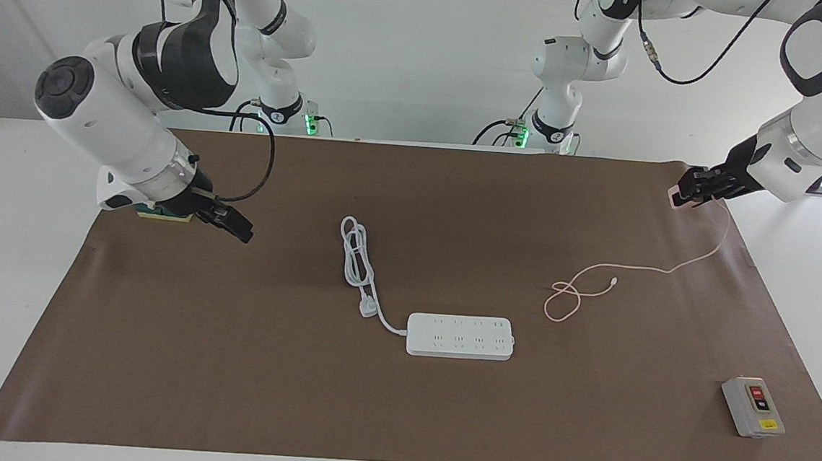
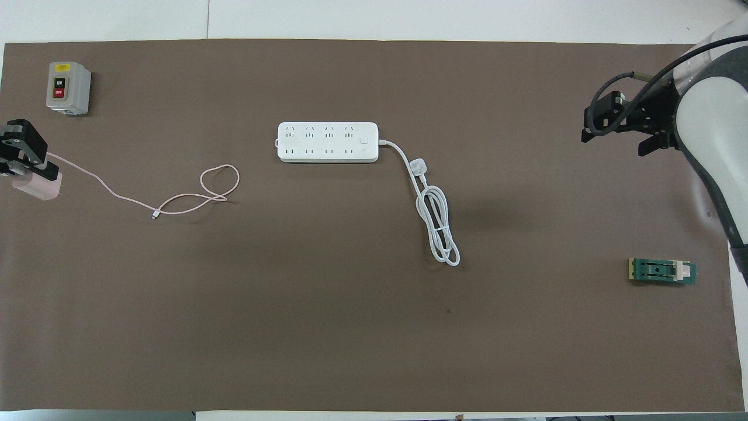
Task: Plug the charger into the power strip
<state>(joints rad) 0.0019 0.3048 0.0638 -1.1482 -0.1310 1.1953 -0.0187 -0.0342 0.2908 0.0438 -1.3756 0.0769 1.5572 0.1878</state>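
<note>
The left tool (image 1: 690, 190) was clamped tight on the charger (image 2: 36, 186), held in the air over the mat's edge at the left arm's end, well apart from the power strip (image 1: 460, 336). Its pink cable (image 1: 621, 274) trailed looped on the counter (image 1: 19, 246) toward the strip. The right tool (image 1: 234, 225) hung spread wide and empty, well away from the strip toward the right arm's end. The loop could likely snag or drag as the charger travels to the strip, twisting the prongs off line.
</note>
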